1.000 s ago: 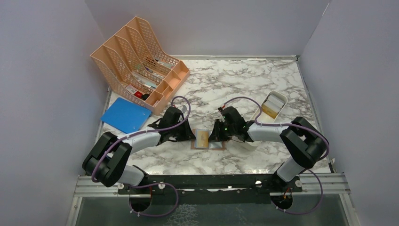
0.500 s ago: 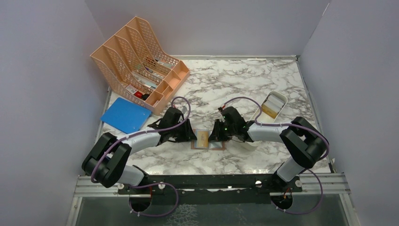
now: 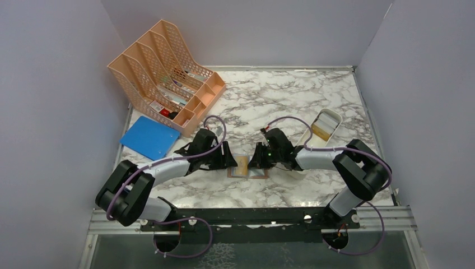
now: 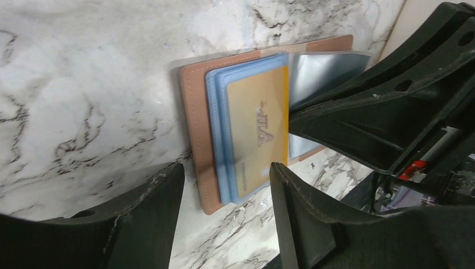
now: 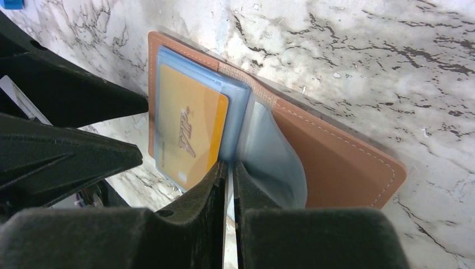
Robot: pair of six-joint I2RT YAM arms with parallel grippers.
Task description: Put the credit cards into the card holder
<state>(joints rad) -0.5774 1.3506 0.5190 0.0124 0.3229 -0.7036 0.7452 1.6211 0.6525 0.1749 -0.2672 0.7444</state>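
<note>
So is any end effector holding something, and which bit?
The right end effector looks pinched on a clear sleeve of the card holder, at its free edge. The left end effector is open, holding nothing.

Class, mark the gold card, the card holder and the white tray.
gold card (image 4: 257,131), left wrist view, middle of its face.
card holder (image 5: 341,162), right wrist view, bare tan flap.
white tray (image 3: 331,114), top view, far rim.
</note>
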